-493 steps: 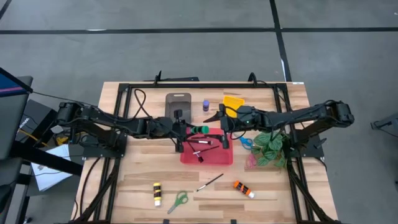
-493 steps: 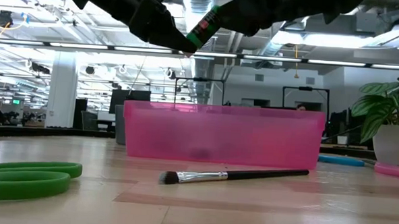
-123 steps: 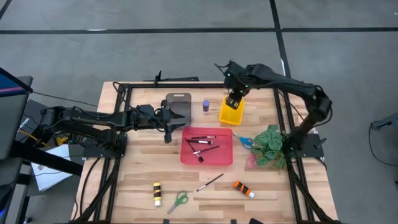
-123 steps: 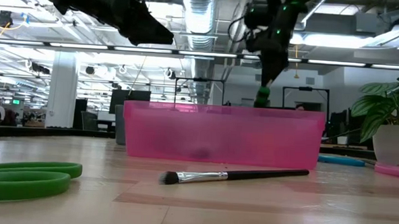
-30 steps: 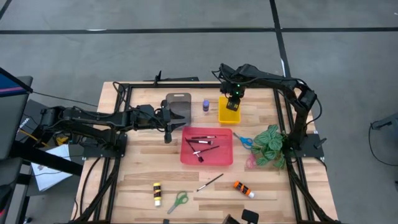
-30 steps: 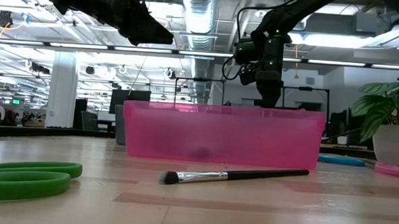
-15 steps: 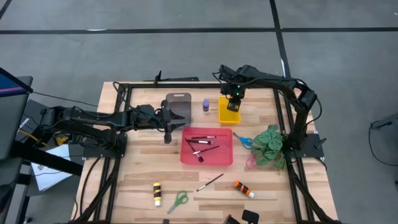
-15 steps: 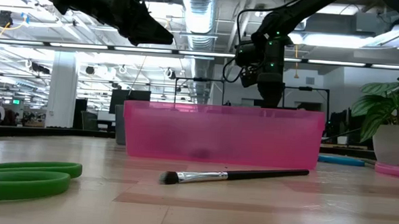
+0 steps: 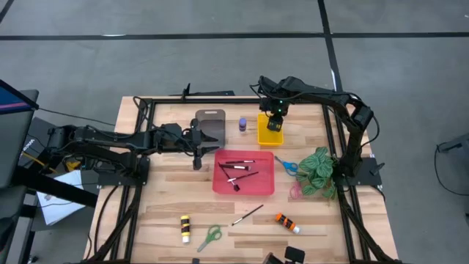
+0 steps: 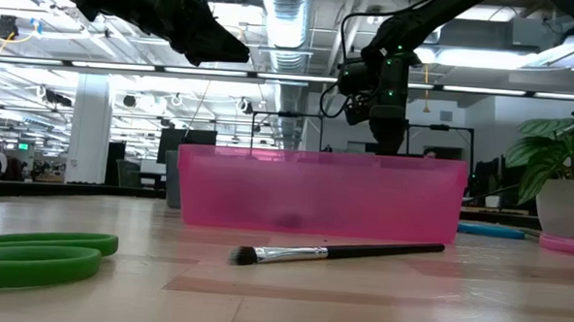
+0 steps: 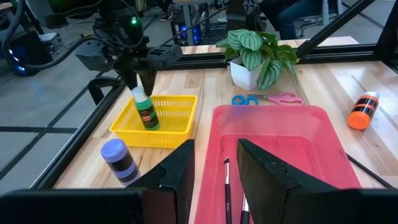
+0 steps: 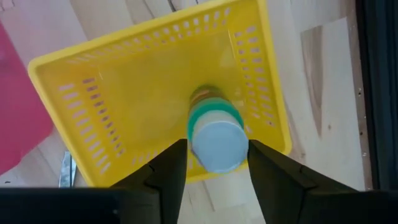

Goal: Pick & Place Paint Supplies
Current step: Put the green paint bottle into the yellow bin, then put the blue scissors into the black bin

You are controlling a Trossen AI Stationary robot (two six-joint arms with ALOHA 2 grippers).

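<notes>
The right gripper (image 9: 275, 121) hung over the yellow tray (image 9: 262, 136) in the upper middle of the high view, pointing straight down. Its wrist view showed the green paint bottle (image 12: 213, 134) standing upright inside the basket, white cap up, between the two fingers (image 12: 163, 168). The fingers stood close on either side of the cap; whether they were pressing it or just clear of it could not be told. From the left wrist view the bottle (image 11: 145, 112) stood tilted a little in the tray (image 11: 168, 121), its cap up between the tips of the right gripper.

The left gripper (image 9: 196, 155) waited at centre-left of the high view, just beside the red tray (image 9: 265, 187), fingers (image 11: 177, 171) apart with nothing between them.

Brushes (image 9: 238, 170) lay in the red tray. A purple bottle (image 9: 242, 124) stood between the grey tray (image 9: 210, 117) and the yellow one. Blue scissors (image 9: 289, 166) lay near the plant (image 9: 319, 172). Along the lower part of the frame lay a yellow tube (image 9: 185, 228), green scissors (image 9: 210, 237), a loose brush (image 9: 248, 215) and an orange tube (image 9: 287, 223).
</notes>
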